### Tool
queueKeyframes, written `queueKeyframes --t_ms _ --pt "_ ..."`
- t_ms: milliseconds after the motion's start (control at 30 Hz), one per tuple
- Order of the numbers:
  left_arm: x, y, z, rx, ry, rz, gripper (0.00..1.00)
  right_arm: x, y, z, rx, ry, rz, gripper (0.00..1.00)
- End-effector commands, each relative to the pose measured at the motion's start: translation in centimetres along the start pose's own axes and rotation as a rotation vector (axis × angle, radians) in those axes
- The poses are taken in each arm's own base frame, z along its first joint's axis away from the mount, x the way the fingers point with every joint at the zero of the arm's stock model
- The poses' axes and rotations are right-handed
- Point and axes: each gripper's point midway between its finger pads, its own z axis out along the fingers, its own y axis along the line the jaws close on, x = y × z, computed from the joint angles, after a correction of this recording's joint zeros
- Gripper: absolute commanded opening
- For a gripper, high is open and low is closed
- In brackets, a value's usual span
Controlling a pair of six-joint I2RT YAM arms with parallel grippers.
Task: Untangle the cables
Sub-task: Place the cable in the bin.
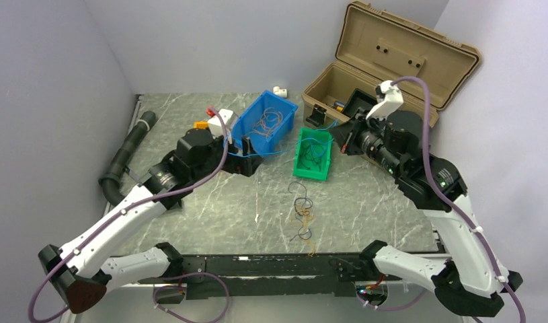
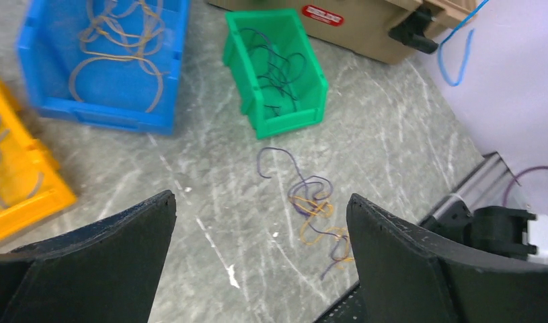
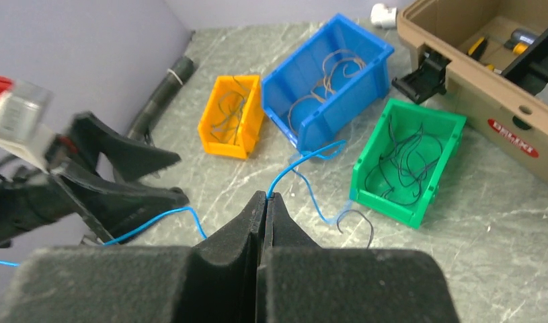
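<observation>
A loose tangle of dark and yellow-orange cables (image 1: 301,210) lies on the marbled table (image 1: 210,208) in front of the green bin. In the left wrist view the same tangle (image 2: 312,205) lies on the table below and between the fingers. My left gripper (image 2: 261,202) stands wide open with nothing in it, beside the blue bin (image 1: 267,121). My right gripper (image 3: 266,196) is shut on a thin blue cable (image 3: 304,159), held above the table near the green bin (image 3: 407,168). The blue cable (image 1: 271,153) trails past the left gripper (image 1: 249,160).
An orange bin (image 3: 230,124), the blue bin (image 3: 325,81) and the green bin (image 1: 312,153) each hold sorted wires. An open tan case (image 1: 392,60) stands at the back right. A fat black hose (image 1: 126,151) lies along the left wall.
</observation>
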Motion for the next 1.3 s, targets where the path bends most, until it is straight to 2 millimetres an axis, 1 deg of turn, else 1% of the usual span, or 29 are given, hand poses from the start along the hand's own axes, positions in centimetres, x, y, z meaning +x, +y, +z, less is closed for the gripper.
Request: queueKeyframes --t_ms 0,67,100,133,167,300,400,433,467,500,533,567,633,667,867,933,1067,1167,1200,1267 --pt "-0.7 3.1 -2.0 -0.124 -0.012 0.028 0.99 0.2 0.7 0.9 -0.037 -0.010 0.023 0.00" --pt "-1.2 4.4 -2.8 -0.175 -0.021 0.029 1.00 0.9 0.3 1.3 -0.017 0.008 0.022 0.00" --pt "-1.5 5.2 -3.3 -0.201 -0.030 0.024 0.99 1.3 -0.4 1.6 0.016 0.017 0.027 0.00" --pt "-1.8 6.4 -3.9 -0.230 -0.038 0.012 0.99 1.5 -1.2 1.7 0.063 0.018 0.041 0.00" --pt "-1.8 7.4 -4.2 -0.254 -0.036 -0.001 0.99 1.6 -2.5 1.6 0.136 0.011 0.052 0.00" --pt "-1.1 12.5 -5.7 -0.376 0.005 -0.092 0.99 1.1 -5.8 -0.1 0.289 -0.073 0.107 0.00" --pt "-0.3 14.9 -6.2 -0.414 0.022 -0.184 0.99 0.8 -7.3 -1.6 0.343 -0.139 0.137 0.00" --pt "-0.1 15.3 -6.3 -0.414 0.020 -0.211 0.99 0.6 -7.5 -2.1 0.345 -0.157 0.141 0.00" --pt "-0.2 15.3 -6.2 -0.395 0.011 -0.224 0.99 0.5 -7.4 -2.2 0.333 -0.163 0.135 0.00" --pt "-0.5 14.9 -6.0 -0.361 0.000 -0.217 0.99 0.6 -6.9 -2.1 0.302 -0.159 0.122 0.00" --pt "-1.0 13.9 -5.7 -0.297 -0.023 -0.190 0.99 0.7 -6.3 -1.9 0.266 -0.147 0.106 0.00" --pt "-1.5 12.6 -5.6 -0.221 -0.053 -0.163 0.99 1.1 -5.5 -1.4 0.219 -0.119 0.093 0.00" --pt "-2.7 10.2 -5.6 -0.096 -0.125 -0.117 0.99 2.0 -4.4 -0.5 0.166 -0.067 0.059 0.00" --pt "-3.2 9.5 -5.7 -0.065 -0.156 -0.090 1.00 2.4 -4.0 0.0 0.145 -0.045 0.047 0.00" --pt "-5.3 4.5 -6.2 0.078 -0.267 0.082 0.99 4.0 -2.1 2.0 0.047 0.038 0.011 0.00" --pt "-5.7 2.2 -6.1 0.143 -0.293 0.132 0.99 4.6 -1.7 2.7 0.022 0.063 0.007 0.00" --pt "-6.8 -1.5 -5.7 0.234 -0.358 0.220 0.99 6.0 -0.4 4.1 -0.044 0.118 -0.004 0.00" --pt "-7.1 -3.5 -5.0 0.280 -0.377 0.281 0.99 6.8 0.4 5.0 -0.095 0.149 -0.018 0.00" --pt "-7.1 -4.0 -4.6 0.290 -0.371 0.298 0.99 7.2 1.0 5.2 -0.131 0.167 -0.027 0.00" --pt "-7.6 -5.1 -4.2 0.327 -0.387 0.324 1.00 7.8 1.8 5.5 -0.182 0.191 -0.047 0.00"
